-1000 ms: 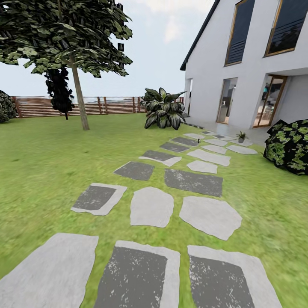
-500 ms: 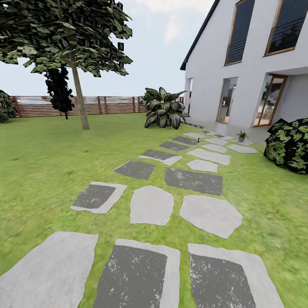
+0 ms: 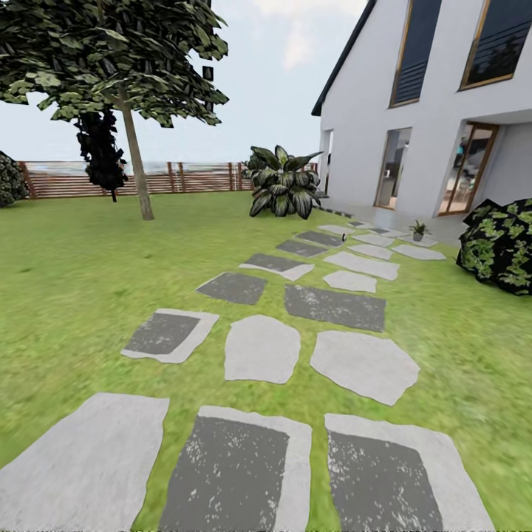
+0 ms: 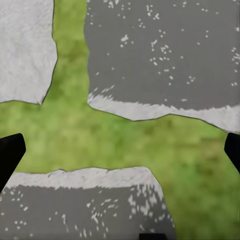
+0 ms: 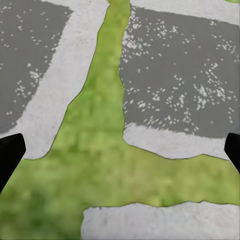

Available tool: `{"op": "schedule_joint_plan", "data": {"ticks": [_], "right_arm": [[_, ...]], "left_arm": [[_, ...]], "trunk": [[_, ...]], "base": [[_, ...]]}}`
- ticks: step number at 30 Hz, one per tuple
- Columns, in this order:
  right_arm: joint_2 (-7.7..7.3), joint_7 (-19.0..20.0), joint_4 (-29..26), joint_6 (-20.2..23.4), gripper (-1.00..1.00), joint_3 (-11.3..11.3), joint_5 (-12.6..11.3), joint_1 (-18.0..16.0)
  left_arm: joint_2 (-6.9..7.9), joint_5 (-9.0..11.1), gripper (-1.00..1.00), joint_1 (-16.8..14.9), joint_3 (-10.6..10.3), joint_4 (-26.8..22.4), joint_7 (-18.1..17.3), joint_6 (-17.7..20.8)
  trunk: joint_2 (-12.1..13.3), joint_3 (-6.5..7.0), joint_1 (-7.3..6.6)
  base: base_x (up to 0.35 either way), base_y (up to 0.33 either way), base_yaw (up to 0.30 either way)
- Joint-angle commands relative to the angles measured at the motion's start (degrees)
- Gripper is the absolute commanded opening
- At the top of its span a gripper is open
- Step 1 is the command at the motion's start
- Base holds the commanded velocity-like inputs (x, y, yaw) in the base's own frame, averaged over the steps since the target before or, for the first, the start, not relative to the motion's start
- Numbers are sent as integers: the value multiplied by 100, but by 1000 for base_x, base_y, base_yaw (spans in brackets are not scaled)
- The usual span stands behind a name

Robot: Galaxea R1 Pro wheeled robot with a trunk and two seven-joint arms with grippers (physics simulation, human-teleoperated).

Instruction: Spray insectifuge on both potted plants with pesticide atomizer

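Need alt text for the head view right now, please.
A stepping-stone path runs across a green lawn toward a white house. A small potted plant sits at the far end; a tree and wooden fence stand behind.

Open pale stepping-stone path point(image 3: 262, 351) runs ahead across green lawn point(image 3: 81, 273); dark leafy bush point(image 3: 502, 244) crowds its right side.

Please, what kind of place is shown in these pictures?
A house garden, it seems: a green lawn crossed by pale stepping stones, a brown slatted fence behind a tree, and a white house beside it.
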Motion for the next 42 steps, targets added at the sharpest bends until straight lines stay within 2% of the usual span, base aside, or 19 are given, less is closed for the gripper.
{"op": "schedule_joint_plan", "data": {"ticks": [1, 29, 42], "right_arm": [[0, -3, 5, -18, 100, -3, 2, -3], [0, -9, 18, -18, 100, -3, 2, -3], [0, -3, 25, -18, 100, 5, 2, -3]], "left_arm": [[1, -29, 100, -3, 3, 4, 2, -20], [1, -30, 100, -3, 3, 4, 2, -24], [1, -30, 100, -3, 3, 4, 2, -20]], "trunk": [[-44, -33, 22], [-1167, -786, 637], [-1688, -1030, 922]], "base": [[0, 0, 0], [0, 0, 0], [0, 0, -2]]}}
